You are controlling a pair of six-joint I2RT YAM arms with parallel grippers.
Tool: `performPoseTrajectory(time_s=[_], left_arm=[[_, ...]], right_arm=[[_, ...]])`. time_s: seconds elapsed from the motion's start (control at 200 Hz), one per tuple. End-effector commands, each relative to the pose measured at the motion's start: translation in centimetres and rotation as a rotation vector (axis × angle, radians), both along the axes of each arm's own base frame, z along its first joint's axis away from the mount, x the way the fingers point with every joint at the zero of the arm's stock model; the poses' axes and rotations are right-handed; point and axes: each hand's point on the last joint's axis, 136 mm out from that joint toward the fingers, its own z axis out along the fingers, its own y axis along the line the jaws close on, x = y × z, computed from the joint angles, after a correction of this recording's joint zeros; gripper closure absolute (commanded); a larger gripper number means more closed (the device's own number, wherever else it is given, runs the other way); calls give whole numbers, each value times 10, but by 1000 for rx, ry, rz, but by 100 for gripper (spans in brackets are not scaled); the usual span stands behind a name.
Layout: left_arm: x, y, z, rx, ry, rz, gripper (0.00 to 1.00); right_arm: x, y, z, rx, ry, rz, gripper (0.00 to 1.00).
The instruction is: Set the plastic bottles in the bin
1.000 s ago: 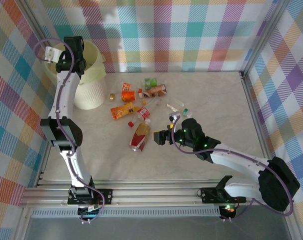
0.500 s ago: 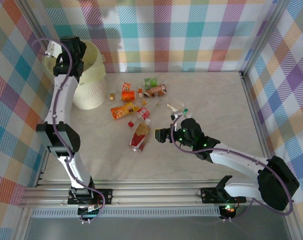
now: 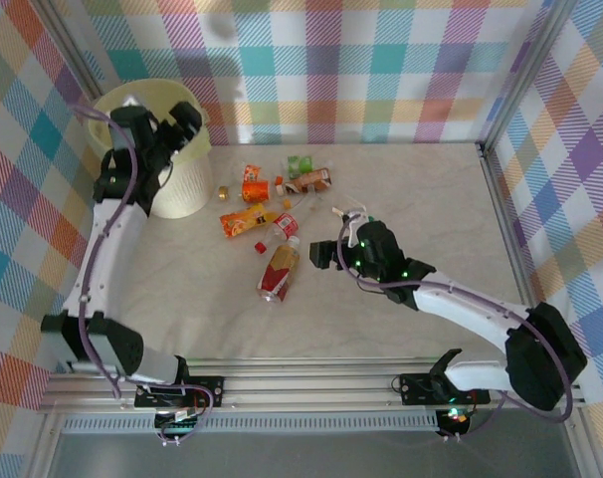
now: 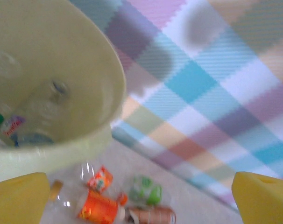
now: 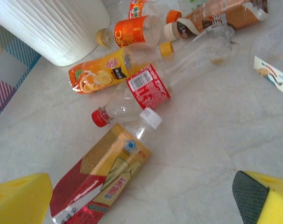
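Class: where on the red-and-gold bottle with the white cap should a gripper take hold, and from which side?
Probably best: take the red-and-gold bottle across its labelled middle, from above, the right gripper straddling its long sides. It lies flat, and its white cap end crowds the red-capped bottle.

bin (image 3: 187, 187): 1 | plastic bottles (image 3: 279, 271) on table (image 3: 431, 199): at least 7

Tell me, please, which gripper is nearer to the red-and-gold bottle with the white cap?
Right. The right gripper hangs open just beside the red-and-gold bottle, while the left gripper is open far off, up at the bin.
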Motion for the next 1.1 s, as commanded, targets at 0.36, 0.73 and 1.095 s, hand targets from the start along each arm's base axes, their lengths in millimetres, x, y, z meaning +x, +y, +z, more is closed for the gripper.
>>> performPoseTrajectory(time_s=[0.36,0.73,1.095], left_arm=[[-131,-21,-97,-93,175,-135,0],[-161,-18,-190,-232,319,-49,0],[-158,-6,-211,-209,330,26,0]], right_arm=[[57,-53,-22,-353,36,73,0],[91,-80,-55,-486,111,203,0],[125,-111,-101,-648,208,284,7]])
